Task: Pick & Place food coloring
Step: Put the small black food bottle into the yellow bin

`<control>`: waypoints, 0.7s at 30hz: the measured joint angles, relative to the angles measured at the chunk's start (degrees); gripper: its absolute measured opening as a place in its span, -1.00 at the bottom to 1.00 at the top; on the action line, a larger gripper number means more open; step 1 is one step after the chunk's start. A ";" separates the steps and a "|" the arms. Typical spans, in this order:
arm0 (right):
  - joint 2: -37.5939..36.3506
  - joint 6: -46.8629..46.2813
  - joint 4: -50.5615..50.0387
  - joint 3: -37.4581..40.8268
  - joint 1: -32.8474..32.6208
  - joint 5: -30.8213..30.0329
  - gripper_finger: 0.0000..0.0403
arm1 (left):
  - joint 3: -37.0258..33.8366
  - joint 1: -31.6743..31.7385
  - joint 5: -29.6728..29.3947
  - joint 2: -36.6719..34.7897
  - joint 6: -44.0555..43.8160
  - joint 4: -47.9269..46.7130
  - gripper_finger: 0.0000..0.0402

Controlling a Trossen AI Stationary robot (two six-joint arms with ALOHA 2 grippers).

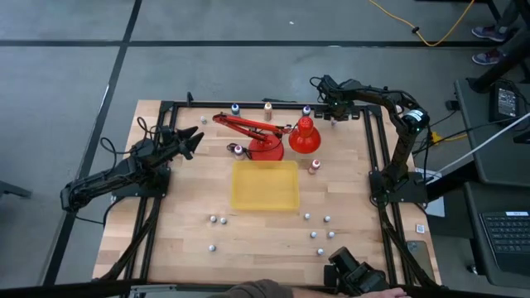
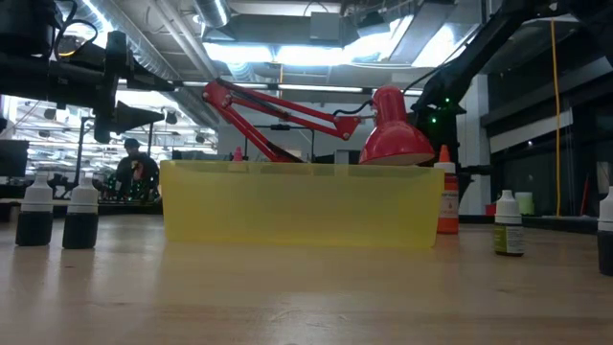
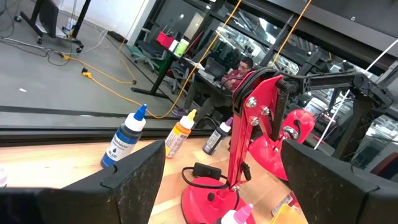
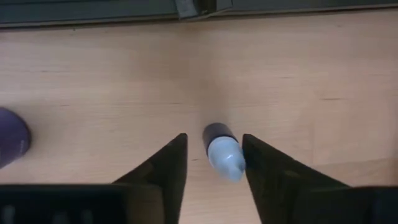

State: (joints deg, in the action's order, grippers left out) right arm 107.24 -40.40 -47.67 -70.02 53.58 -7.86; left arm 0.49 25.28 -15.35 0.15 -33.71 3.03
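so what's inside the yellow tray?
Nothing shows inside the tray from above. All bottles stand outside it, like the one beside its right edge. The lamp stands behind it.

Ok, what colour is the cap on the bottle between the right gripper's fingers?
Pale blue-white cap on the bottle, seen best in the right wrist view.

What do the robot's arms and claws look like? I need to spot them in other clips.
Both arms are black and jointed, with black cables looped along them. The left claw ends in two tapered black fingers. The right claw has flat, wedge-shaped dark fingers. No markings are readable.
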 joint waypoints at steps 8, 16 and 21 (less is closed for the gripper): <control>-0.02 -0.01 0.00 -0.04 0.00 -0.10 -0.63 | 0.00 0.00 0.00 0.00 0.00 0.00 0.55; -0.54 1.35 -3.42 -1.75 0.00 -0.13 -0.66 | 0.00 0.00 0.00 0.01 0.00 0.00 0.55; -3.43 2.96 -5.98 -4.71 -0.03 -2.20 -0.69 | 0.00 0.00 0.00 0.00 0.00 0.02 0.55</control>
State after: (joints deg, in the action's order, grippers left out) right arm 103.81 -37.45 -53.65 -74.73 53.55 -10.06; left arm 0.49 25.28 -15.35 0.14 -33.71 3.05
